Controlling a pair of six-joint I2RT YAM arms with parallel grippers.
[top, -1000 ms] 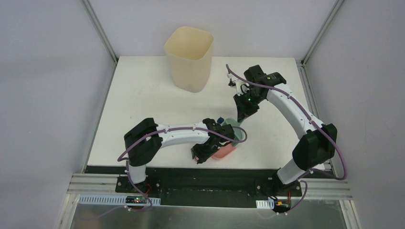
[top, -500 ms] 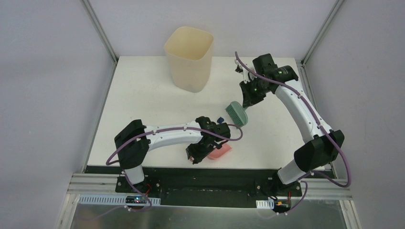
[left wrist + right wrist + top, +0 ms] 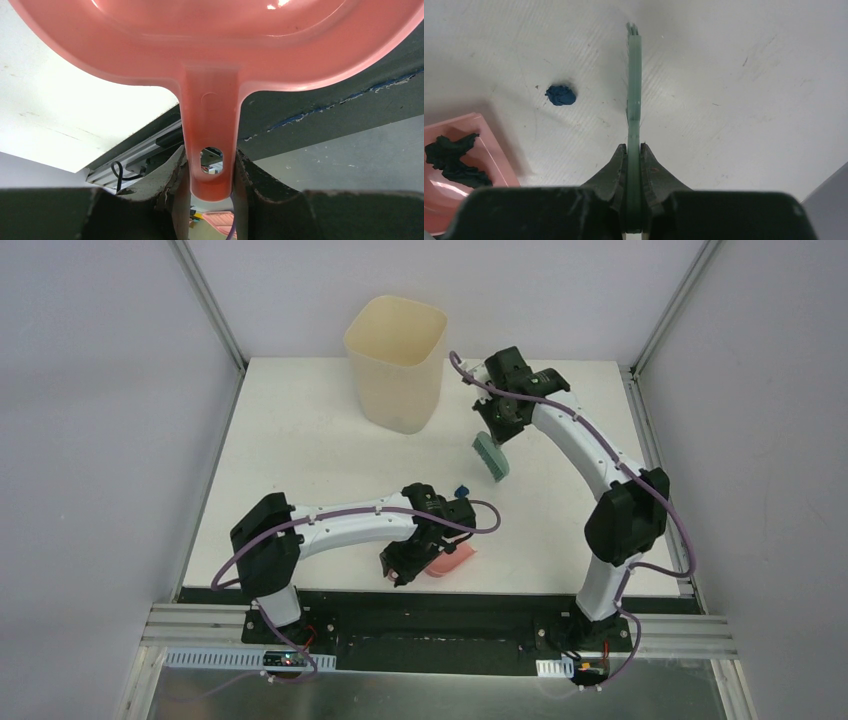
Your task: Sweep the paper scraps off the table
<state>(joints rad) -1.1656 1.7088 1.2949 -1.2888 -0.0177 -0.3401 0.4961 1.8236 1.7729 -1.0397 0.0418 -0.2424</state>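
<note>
My left gripper [image 3: 410,558] is shut on the handle of the pink dustpan [image 3: 447,560], which sits at the table's [image 3: 300,440] near edge; the wrist view shows the handle [image 3: 209,150] clamped between both fingers. My right gripper [image 3: 497,428] is shut on the green hand brush [image 3: 490,457], held edge-on above the table right of the bin; it also shows in the right wrist view [image 3: 634,90]. One dark blue paper scrap [image 3: 460,490] lies on the table by the left wrist, also in the right wrist view [image 3: 560,94]. Dark scraps [image 3: 454,160] lie inside the dustpan [image 3: 489,150].
A tall beige bin [image 3: 396,362] stands at the back middle of the table. Metal posts [image 3: 215,310] rise at the rear corners. The table's near edge meets a black rail [image 3: 330,605] just below the dustpan.
My right arm has moved the brush away from the dustpan and carried it straight back. My left gripper with the dustpan has shifted slightly left along the near edge.
</note>
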